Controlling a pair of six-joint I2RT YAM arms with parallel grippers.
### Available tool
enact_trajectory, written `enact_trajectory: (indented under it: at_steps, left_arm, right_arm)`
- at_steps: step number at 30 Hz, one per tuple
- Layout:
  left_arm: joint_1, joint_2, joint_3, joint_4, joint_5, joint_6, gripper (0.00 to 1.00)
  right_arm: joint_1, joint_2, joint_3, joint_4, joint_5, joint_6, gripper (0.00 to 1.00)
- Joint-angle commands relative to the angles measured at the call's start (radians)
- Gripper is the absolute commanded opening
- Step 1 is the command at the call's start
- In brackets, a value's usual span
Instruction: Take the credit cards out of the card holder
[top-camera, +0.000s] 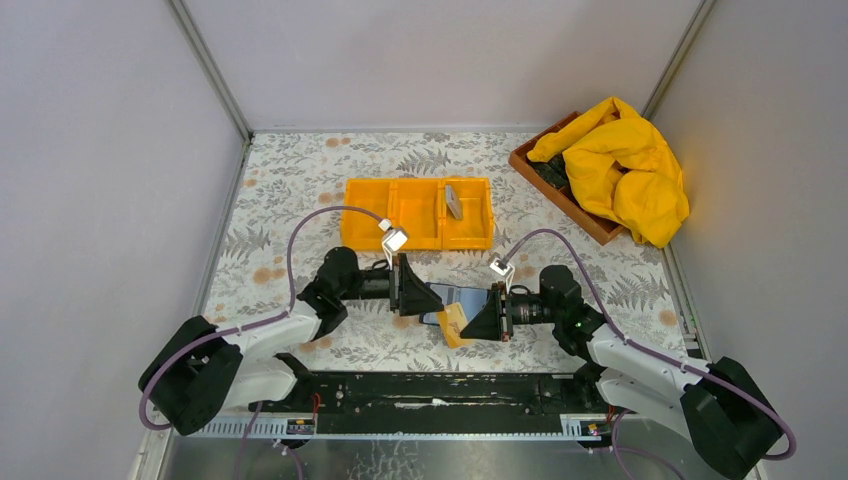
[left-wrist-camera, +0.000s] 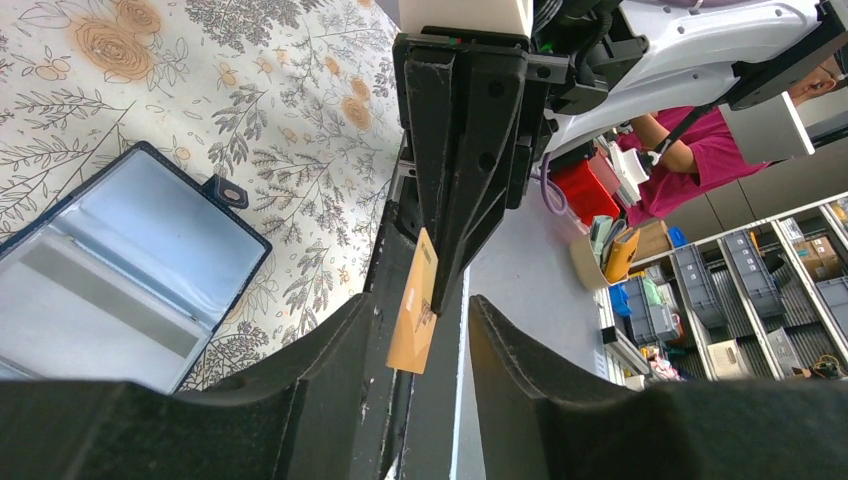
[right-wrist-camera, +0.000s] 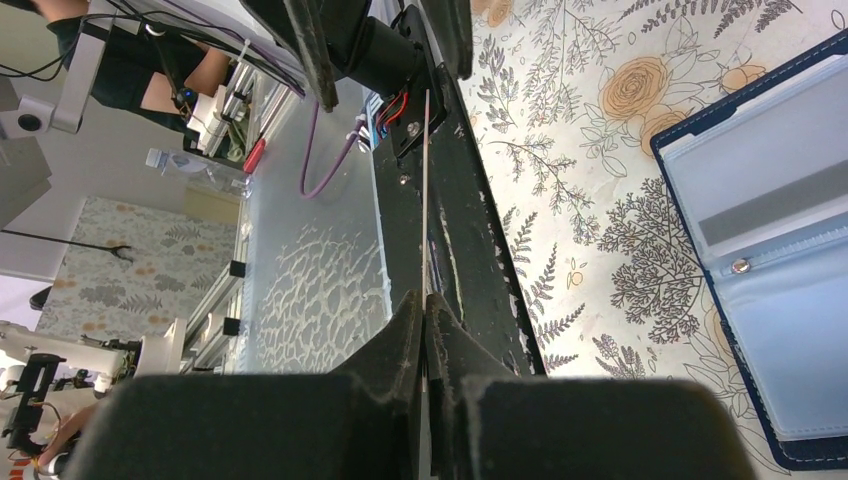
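Two tools are meeting at centre frame of the top view, over the open holder, apparently to pass a card across.

- Right tool: fingers are pressing together on the tan card, gripping one end so the rest sticks out free toward the other arm. In its own wrist view the card is showing edge-on as a thin line.
- Left tool: fingers are standing apart, with the card's free end sitting in the gap between them. I cannot tell whether either finger is touching it. The spread looks like readiness to take the card over.
- Holder: lying flat and open on the floral surface just below the two tools, grey lining facing up. Whether more cards are sitting in its pockets I cannot tell.
- Tray: orange, three compartments, lying in the upper middle of the top view. One grey card is leaning in the right compartment; the other two are showing nothing, probably awaiting further cards.
- Wooden box: sitting at upper right, mostly covered by a yellow cloth.
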Motion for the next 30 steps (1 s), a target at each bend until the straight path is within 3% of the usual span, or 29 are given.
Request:
enact_trajectory:
  at_steps: [1,19,24,30]
  left_arm:
    - [0.008,0.009,-0.008,0.048,0.021,0.014,0.48]
    - [-0.047,0.038,0.010,-0.033,0.020,0.082,0.47]
    - [-0.047,0.033,0.012,-0.028,0.020,0.083,0.33]
    - [-0.047,0.049,0.015,-0.032,0.031,0.093,0.07]
  right_arm:
    - [0.002,-0.020,0.040,0.012,-0.001,-0.015,0.00]
    - [0.002,0.001,0.051,0.015,0.002,-0.021,0.00]
    - [0.002,0.000,0.049,0.015,0.003,-0.020,0.00]
    - [0.002,0.007,0.049,0.017,0.002,-0.020,0.00]
